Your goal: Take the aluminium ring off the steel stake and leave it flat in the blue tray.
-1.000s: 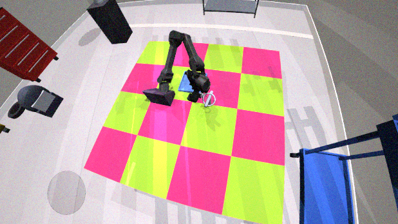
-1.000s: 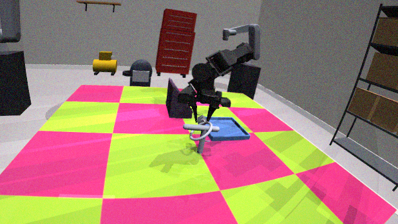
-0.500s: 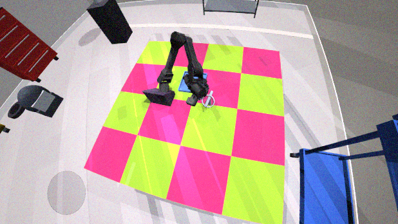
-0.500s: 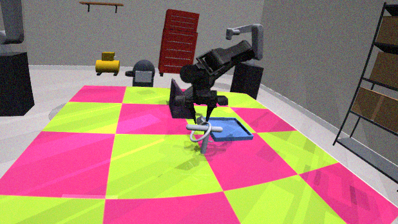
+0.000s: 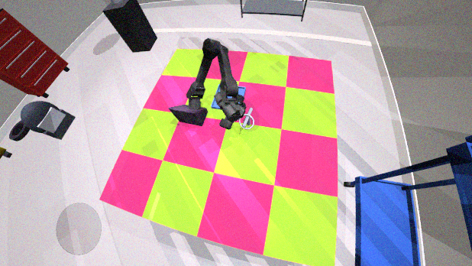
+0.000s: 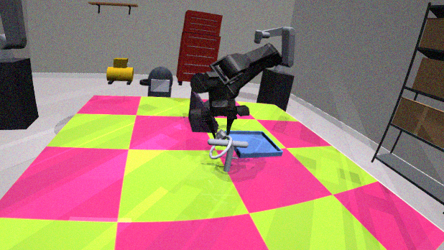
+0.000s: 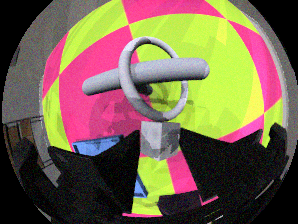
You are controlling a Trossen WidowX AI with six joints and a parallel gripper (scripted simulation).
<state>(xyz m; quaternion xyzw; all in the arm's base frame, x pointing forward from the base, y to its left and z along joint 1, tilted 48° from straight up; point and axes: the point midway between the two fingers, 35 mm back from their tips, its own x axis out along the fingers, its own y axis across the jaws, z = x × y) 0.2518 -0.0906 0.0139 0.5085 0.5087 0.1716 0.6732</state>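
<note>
Three things sit close together in the top view: the ring point(image 5: 253, 121) point(image 6: 215, 158) point(image 7: 125, 85), the bar point(image 5: 250, 111) point(image 6: 238, 144) point(image 7: 195, 69) on top of the stake, and the blue tray point(image 5: 244, 92) point(image 6: 262, 155) point(image 7: 100, 144). They are on a pink and green worktop point(image 5: 305, 160) point(image 6: 162, 179) point(image 7: 210, 40). The black robot arm point(image 5: 208, 61) point(image 6: 248, 61) bends over the tray and hides some of it. A red cabinet point(image 5: 30, 53) point(image 6: 199, 47) is at the left edge, and a blue cart point(image 5: 357, 222) is at the right edge.

From the side, the stake point(image 6: 228, 161) stands up straight with its bar lying across the top. The ring is up off the worktop, tipped on a slant, and it goes around the bar. So it is not free of the stake. The tray is just beside the stake, and the ring is outside it. The jaws point down, with the ring's little tab point(image 6: 220, 134) point(image 7: 160, 139) between their tips. Far behind, a yellow tank point(image 6: 120, 73) is on the floor, and a tall shelf point(image 6: 402, 82) with brown boxes is at the right.

Close up in the wrist view, the bar pokes right through the ring and sticks out on both sides. The jaws are pinching the grey, blocky tab at the near side of the ring. A bit of the blue tray shows low on the left.
</note>
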